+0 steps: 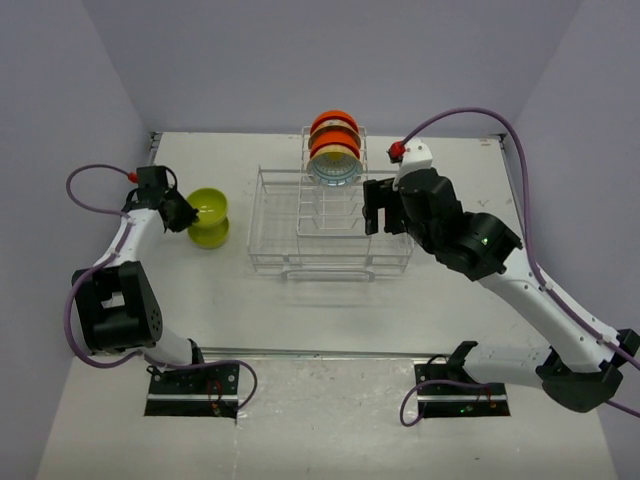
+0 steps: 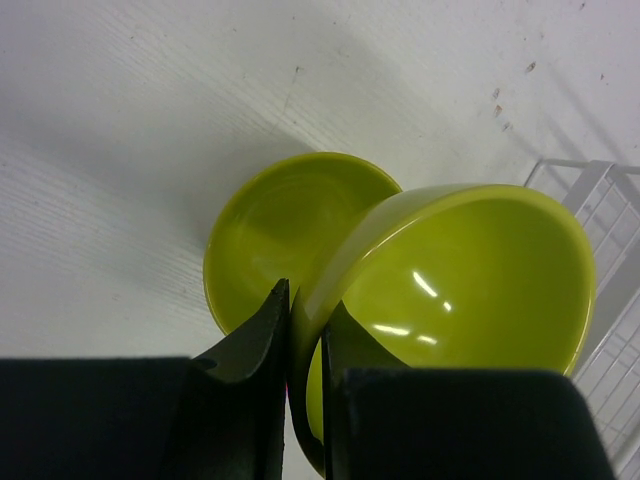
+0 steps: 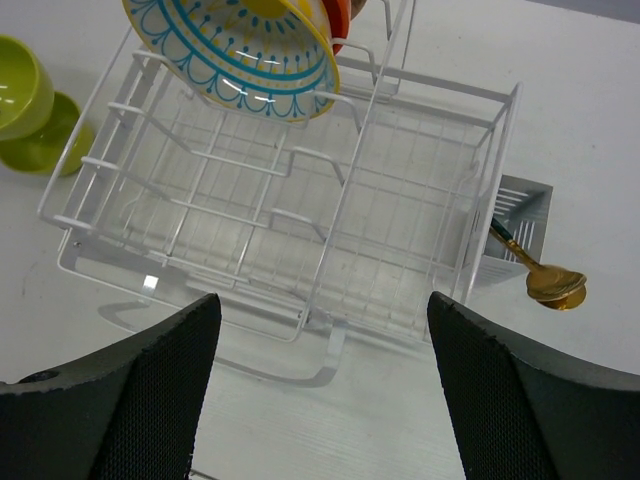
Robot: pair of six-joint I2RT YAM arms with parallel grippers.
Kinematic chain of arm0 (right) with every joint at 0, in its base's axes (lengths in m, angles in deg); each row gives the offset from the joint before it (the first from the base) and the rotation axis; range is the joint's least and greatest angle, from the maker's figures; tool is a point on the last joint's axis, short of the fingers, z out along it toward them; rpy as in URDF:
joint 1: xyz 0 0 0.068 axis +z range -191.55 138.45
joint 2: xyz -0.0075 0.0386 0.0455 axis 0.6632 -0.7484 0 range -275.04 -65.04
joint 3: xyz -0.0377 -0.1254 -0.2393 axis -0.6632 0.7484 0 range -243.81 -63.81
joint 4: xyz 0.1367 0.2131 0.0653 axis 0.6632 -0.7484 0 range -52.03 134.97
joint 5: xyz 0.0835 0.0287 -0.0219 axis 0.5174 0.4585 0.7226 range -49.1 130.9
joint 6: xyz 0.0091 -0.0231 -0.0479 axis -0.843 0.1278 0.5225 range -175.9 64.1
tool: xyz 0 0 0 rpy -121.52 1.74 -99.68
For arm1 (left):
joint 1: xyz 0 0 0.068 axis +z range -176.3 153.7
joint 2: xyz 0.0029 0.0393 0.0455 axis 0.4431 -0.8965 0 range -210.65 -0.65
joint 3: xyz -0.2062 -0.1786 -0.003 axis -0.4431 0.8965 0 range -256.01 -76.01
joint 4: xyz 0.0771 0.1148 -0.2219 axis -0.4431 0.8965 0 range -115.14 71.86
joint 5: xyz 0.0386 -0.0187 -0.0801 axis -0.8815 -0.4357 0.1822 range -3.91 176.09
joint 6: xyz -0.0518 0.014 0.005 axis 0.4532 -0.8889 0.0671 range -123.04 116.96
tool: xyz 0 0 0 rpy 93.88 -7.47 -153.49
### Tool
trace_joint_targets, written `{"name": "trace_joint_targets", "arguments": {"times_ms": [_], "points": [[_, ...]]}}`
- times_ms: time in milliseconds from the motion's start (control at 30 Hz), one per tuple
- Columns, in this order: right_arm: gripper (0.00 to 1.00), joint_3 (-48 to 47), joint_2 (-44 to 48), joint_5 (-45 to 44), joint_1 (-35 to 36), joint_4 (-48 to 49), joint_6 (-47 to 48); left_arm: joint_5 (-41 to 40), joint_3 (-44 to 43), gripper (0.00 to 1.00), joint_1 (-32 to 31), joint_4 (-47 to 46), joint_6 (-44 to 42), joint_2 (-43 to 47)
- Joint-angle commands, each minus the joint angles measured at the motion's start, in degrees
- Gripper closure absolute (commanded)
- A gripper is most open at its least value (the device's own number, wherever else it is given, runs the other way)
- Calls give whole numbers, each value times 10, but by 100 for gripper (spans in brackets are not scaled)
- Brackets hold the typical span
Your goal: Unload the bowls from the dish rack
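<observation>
My left gripper (image 1: 180,212) is shut on the rim of a lime-green bowl (image 2: 470,280), which it holds tilted just over a second lime-green bowl (image 2: 280,230) on the table. Both green bowls (image 1: 209,218) are left of the dish rack (image 1: 330,265). In the rack's taller slotted section stand orange-red bowls (image 1: 334,125) and a cream bowl with a blue pattern inside (image 3: 240,50). My right gripper (image 3: 322,310) is open and empty, hovering over the rack's right side (image 1: 385,205), apart from the bowls.
A grey cutlery cup (image 3: 515,225) hangs on the rack's right side with a gold spoon (image 3: 555,285) in it. The rack's low basket (image 3: 500,150) holds nothing. Lilac walls close in the table on three sides.
</observation>
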Motion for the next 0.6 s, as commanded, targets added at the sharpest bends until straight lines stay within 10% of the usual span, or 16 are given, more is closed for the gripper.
{"name": "trace_joint_targets", "arguments": {"times_ms": [0, 567], "points": [[16, 6, 15, 12, -3, 29, 10, -1, 4, 98, 2, -35, 9, 2], [16, 37, 40, 10, -3, 35, 29, -2, 41, 85, 9, -66, 31, -3]]}}
